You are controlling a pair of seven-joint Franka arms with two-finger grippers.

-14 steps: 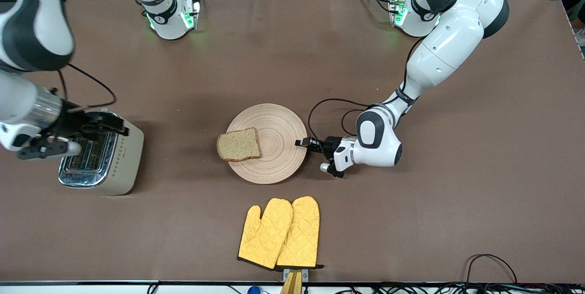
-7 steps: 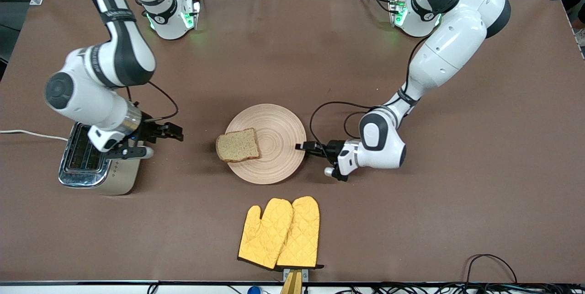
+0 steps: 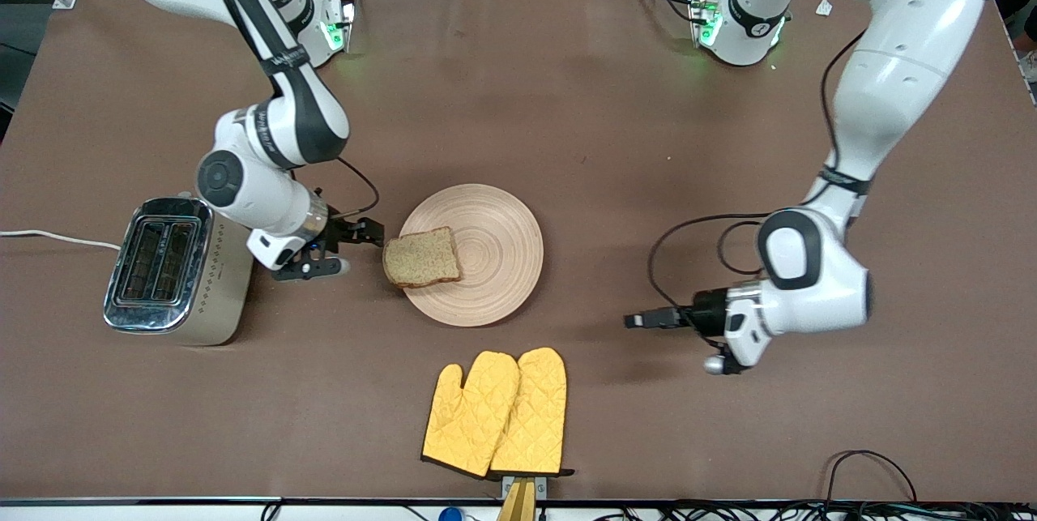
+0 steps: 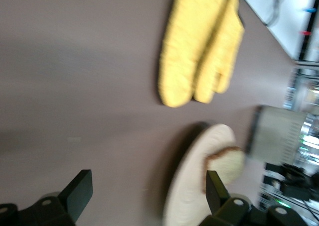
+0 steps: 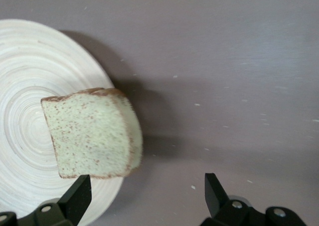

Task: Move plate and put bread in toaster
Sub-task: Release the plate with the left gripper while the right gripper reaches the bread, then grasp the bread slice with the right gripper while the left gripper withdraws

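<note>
The light-wood plate [image 3: 486,262] lies mid-table with the brown bread slice [image 3: 421,256] on its rim, overhanging toward the right arm's end. The cream toaster [image 3: 174,270] stands at the right arm's end, slots empty. My right gripper [image 3: 371,233] is open and empty, low between toaster and plate, just short of the bread. Its wrist view shows the bread [image 5: 92,134] on the plate [image 5: 25,101], with the gripper [image 5: 144,196] open just short of the slice. My left gripper [image 3: 637,320] is open and empty over bare table, off the plate toward the left arm's end. Its wrist view shows the plate [image 4: 192,196] and its gripper [image 4: 148,191].
A pair of yellow oven mitts [image 3: 496,412] lies nearer to the front camera than the plate, by the table edge; it also shows in the left wrist view [image 4: 199,47]. The toaster's white cord [image 3: 49,237] runs off the right arm's end.
My right gripper swung from over the toaster across to just beside the bread. My left gripper drew back from the plate's rim toward the left arm's end. Plate and bread stayed put.
</note>
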